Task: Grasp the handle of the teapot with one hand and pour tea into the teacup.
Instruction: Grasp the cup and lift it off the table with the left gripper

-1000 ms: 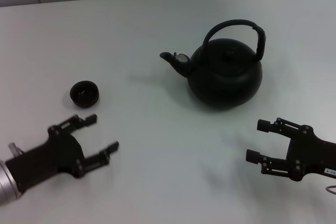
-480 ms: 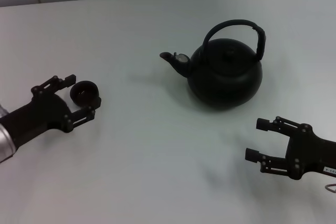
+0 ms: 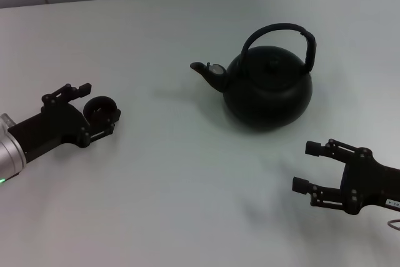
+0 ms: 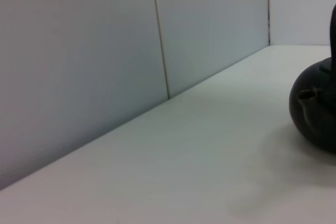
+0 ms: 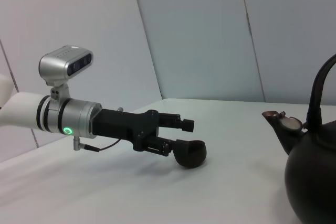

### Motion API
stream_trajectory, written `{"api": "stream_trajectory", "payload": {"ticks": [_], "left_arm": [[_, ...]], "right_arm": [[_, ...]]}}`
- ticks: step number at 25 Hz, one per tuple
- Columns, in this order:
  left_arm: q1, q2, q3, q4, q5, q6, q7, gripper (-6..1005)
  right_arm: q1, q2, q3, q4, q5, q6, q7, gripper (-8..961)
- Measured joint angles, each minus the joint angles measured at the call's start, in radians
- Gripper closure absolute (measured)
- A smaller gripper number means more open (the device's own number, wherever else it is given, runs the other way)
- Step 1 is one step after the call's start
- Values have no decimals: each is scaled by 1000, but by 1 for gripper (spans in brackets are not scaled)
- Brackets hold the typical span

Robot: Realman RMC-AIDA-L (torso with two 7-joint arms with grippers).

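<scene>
— While your left gripper (image 3: 100, 107) sits at the table's (image 3: 187, 179) left side, where exactly is the teacup (image 3: 101, 109)?

— You have the little black cup between that gripper's two fingers (image 3: 80, 89), which are spread on either side of it. One finger reaches past the cup's far side and the other lies along its near side. From the right wrist view the teacup (image 5: 189, 152) is at the tips of the left gripper (image 5: 184, 137), though you cannot tell whether the fingers press on it or only bracket it (the cup seems slightly tilted there, its underside hard to read). A green light glows on the silver-grey wrist (image 5: 68, 119).

— And the teapot?

— Your teapot (image 3: 267, 89) stands upright on the white table, well apart from the cup, toward the right and farther back. Its spout (image 3: 205, 71) points left, toward the cup's side. The lid (image 3: 272, 64) is on, and the handle (image 3: 281, 32) arches over the top with nothing touching it. In the left wrist view only part of the teapot's body (image 4: 315, 108) shows, with the grey wall panels (image 4: 105, 51) behind the table.

— The right gripper?

— Your right gripper (image 3: 309, 167) rests low at the near right, well short of the teapot, fingers spread wide and holding nothing.
</scene>
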Motion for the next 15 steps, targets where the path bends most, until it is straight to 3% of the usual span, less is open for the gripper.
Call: {"api": "stream_trajectory", "payload": {"ticks": [15], "left_arm": [[-30,1,-6,-11,64,-54,-89,216]], "right_arm": [[0,0,0,0,0,-3,0,119]]}}
